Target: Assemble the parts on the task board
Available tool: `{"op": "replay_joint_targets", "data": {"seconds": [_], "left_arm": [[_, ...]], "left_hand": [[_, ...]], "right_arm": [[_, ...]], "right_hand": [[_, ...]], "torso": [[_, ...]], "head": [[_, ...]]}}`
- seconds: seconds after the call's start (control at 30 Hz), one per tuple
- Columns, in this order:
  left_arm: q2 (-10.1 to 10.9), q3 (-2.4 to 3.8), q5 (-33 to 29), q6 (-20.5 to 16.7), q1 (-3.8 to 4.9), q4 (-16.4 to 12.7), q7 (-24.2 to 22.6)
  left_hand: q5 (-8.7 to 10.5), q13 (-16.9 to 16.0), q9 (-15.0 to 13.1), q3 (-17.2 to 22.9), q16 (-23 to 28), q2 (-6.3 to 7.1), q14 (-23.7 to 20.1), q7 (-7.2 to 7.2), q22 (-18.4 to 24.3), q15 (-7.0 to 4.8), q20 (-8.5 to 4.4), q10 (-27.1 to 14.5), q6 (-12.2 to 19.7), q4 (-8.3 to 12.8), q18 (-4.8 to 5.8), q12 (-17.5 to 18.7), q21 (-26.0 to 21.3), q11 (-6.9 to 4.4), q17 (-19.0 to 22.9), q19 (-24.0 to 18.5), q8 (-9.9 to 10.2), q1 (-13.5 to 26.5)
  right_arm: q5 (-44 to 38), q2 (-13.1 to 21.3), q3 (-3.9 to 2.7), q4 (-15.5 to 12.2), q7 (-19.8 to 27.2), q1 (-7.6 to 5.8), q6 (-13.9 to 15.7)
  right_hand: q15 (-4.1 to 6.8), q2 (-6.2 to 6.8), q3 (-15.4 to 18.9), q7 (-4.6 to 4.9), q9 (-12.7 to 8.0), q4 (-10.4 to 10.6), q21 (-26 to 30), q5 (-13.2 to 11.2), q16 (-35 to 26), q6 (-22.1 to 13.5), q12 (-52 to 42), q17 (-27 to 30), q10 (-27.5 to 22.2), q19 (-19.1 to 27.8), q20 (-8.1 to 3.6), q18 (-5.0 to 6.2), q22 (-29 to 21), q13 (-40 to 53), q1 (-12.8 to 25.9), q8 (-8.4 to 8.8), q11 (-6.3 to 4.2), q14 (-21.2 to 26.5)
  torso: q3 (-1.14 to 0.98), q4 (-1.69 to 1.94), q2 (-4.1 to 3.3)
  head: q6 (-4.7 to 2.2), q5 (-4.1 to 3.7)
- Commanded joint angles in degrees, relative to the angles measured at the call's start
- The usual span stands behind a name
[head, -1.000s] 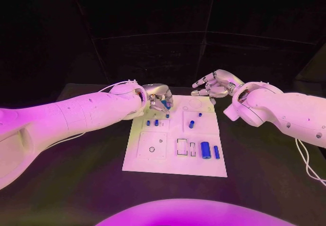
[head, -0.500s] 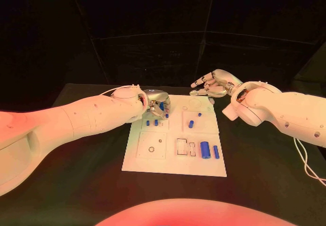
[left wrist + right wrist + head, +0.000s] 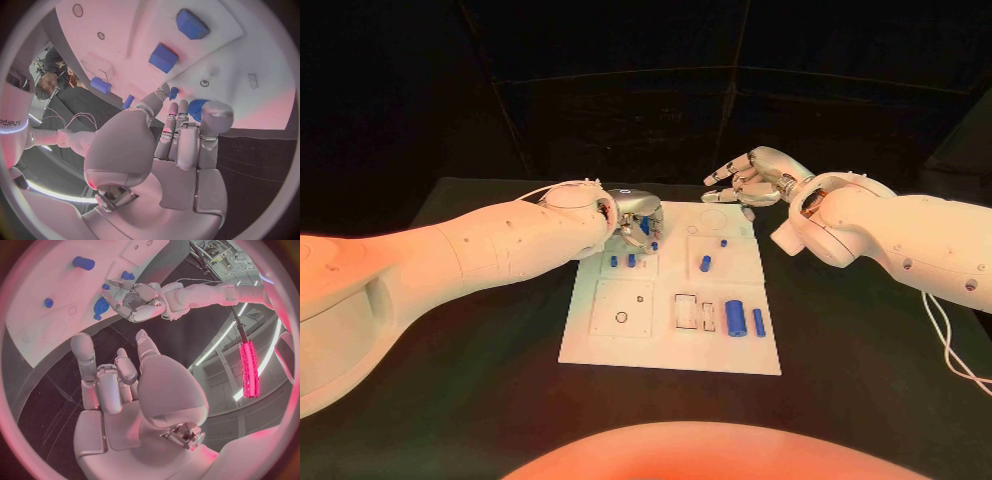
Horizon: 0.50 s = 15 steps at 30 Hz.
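Note:
The white task board lies in the middle of the black table. My left hand hovers over the board's far left corner close to a round blue part on the board, holding nothing yet; the same part shows under the left hand in the right wrist view. Two short blue pegs stand just in front of that hand. More blue parts lie on the board: a peg, a thick cylinder and a thin bar. My right hand hangs beyond the board's far right corner, fingers apart, holding nothing.
Black table surrounds the board on all sides. The board's near left section carries outlined recesses with small holes. My left forearm crosses the table left of the board.
My left hand has sunk slightly toward the board's far left corner, not yet holding the blue part. The right hand has barely moved.

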<state>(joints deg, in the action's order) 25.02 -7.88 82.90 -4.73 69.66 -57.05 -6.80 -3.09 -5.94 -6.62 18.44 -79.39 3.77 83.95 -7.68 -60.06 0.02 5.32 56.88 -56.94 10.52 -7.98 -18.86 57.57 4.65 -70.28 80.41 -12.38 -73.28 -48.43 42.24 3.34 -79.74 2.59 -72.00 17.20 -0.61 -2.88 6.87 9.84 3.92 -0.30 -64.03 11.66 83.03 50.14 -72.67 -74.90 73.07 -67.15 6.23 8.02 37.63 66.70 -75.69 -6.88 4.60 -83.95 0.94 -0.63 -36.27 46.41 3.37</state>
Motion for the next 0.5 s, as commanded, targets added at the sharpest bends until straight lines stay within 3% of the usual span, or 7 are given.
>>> {"op": "replay_joint_targets", "data": {"seconds": [0.03, 0.5], "left_arm": [[-0.3, -0.08, 0.7, 0.2, -0.24, 0.0, -0.3], [-1.1, -0.05, 0.7, 1.6, -0.26, 0.9, 1.4]], "left_hand": [[0.18, 0.3, 0.1, 0.4, -0.2, -0.65, 2.0, 0.01, -0.2, -0.21, 0.13, 0.6, -0.4, 0.0, 1.06, 0.3, 0.4, 0.09, 0.1, 0.5, 0.5, 0.1], [0.19, 1.8, 0.7, 3.2, -0.3, -1.43, 2.1, -0.09, -1.0, -0.29, 0.04, 2.5, -1.9, -0.1, 1.17, 2.1, 1.1, 0.03, 0.5, 0.7, 1.7, 0.0]], "right_arm": [[-0.1, 0.1, -0.04, -0.2, 0.5, -0.11, 0.2], [-0.1, 0.0, -0.04, -0.3, 0.4, -0.11, 0.1]], "right_hand": [[0.42, -0.37, 0.4, 0.01, 0.0, 0.0, 0.3, 0.4, -0.2, -0.2, 0.3, 0.0, -0.4, 0.2, -0.01, 1.06, -0.1, -0.1, -0.4, -0.36, 0.17, -2.8], [0.43, -0.46, 0.5, 0.00, 0.0, 0.0, 0.3, 0.4, -0.3, -0.2, 0.2, 0.0, -0.3, 0.3, -0.03, 1.06, -0.1, 0.1, -0.4, -0.38, 0.16, -2.8]], "torso": [[-0.03, 0.05, -0.07], [0.01, 0.00, -0.03]], "head": [[-0.14, -0.06], [0.18, -0.13]]}}
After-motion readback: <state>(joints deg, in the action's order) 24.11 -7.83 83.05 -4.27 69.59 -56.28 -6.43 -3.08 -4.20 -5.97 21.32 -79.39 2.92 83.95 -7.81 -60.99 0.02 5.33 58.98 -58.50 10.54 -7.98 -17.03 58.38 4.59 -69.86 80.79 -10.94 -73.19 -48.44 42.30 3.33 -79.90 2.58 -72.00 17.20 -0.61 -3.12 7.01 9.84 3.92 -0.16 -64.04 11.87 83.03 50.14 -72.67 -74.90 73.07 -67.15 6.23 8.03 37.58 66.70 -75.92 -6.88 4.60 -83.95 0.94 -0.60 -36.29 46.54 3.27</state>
